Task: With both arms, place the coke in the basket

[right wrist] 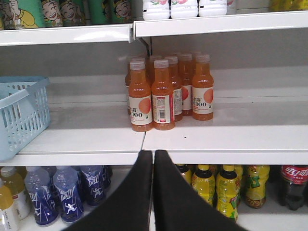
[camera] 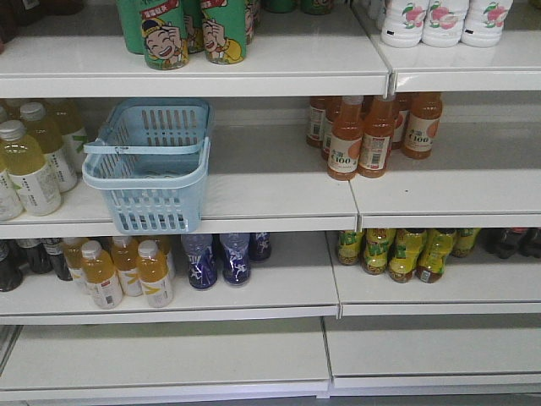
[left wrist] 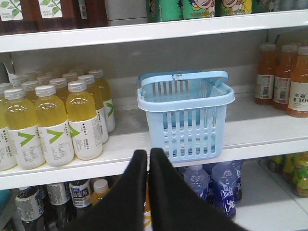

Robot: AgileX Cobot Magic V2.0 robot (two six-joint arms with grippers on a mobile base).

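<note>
The basket is smooth light-blue plastic; the shelf looks glossy white.

The left gripper has two matte black fingers, smooth and wedge-shaped, broad at the base and narrowing to rounded tips. The right gripper is alike: plain black, tapered.

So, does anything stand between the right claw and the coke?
Nothing visible stands in front of the coke, which is far right under the middle shelf. That shelf's edge lies between it and the right claw, and yellow bottles stand just left of it.
</note>
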